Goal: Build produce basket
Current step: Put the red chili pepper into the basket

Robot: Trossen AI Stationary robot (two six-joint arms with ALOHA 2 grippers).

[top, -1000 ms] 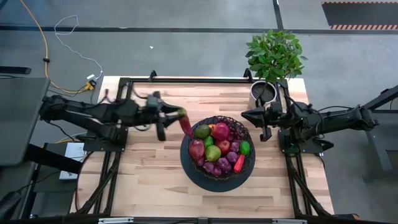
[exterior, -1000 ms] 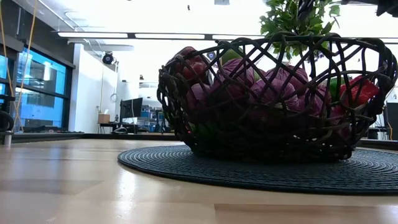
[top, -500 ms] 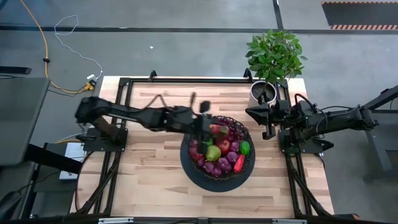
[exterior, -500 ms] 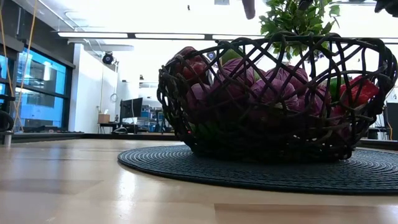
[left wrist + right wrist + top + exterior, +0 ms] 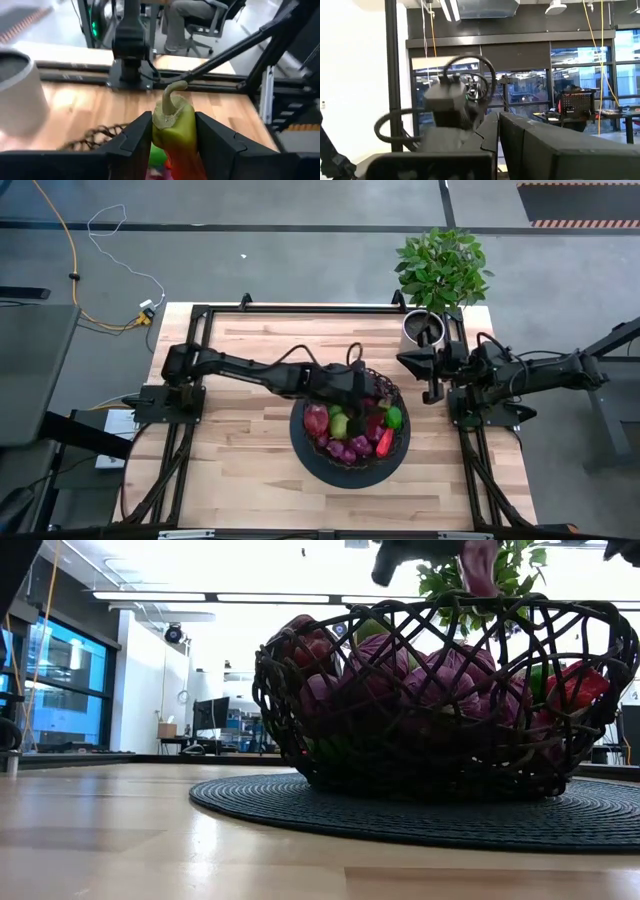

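Glossy tapered pepper (image 5: pixel 175 135) in left end effector (image 5: pixel 172 142) above woven wire basket (image 5: pixel 398 448).

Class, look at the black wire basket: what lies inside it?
The basket holds piled produce: red and green fruit and purple pieces. The left end effector, gripping a pepper, hangs over it and covers some; lower layers are hidden.

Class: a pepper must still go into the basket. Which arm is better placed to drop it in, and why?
The left. Its gripper hangs over the basket, jaws shut on the pepper. The right gripper waits beside the basket, jaws shut and empty.
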